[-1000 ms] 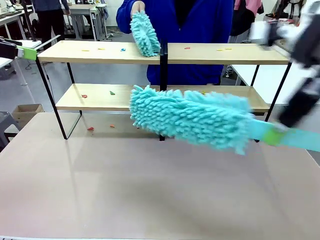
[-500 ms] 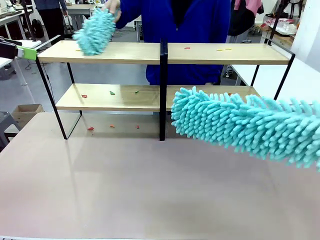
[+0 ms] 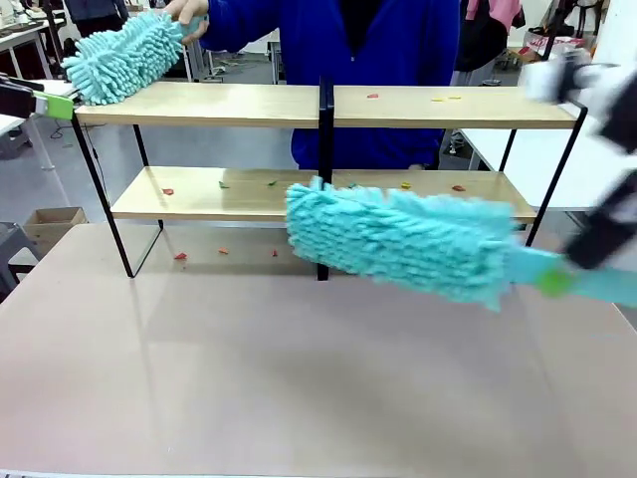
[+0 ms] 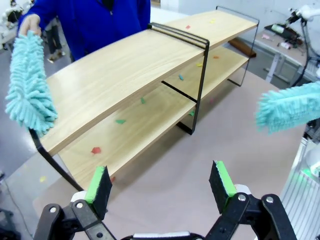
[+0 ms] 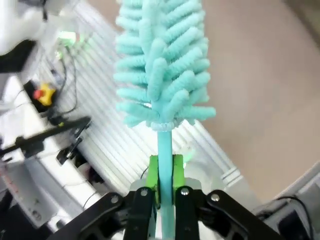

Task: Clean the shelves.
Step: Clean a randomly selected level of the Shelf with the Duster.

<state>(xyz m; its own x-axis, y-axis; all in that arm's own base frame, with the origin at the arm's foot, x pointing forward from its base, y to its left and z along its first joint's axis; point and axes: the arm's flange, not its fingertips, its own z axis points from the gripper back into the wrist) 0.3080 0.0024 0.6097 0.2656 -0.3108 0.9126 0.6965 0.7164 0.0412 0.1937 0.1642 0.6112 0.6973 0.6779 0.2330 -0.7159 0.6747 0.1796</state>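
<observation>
- I see my right gripper [image 5: 163,182] clamped on the duster [image 3: 398,239] handle, right edge of frame.
- Left gripper [image 4: 160,182] spread wide, empty.
- A hand [image 3: 186,12] holds a second duster [image 3: 119,55], upper left, over the shelves [image 3: 249,105].

No text, label or number can be read anywhere.

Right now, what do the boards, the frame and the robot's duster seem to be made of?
Boards: light wood or wood-look laminate, matte; faint grain shows.
Frame: thin black metal, probably painted; slim rigid rods.
Duster: soft turquoise microfibre chenille, seen in plump noodle-like tufts; its handle looks like smooth plastic.
</observation>
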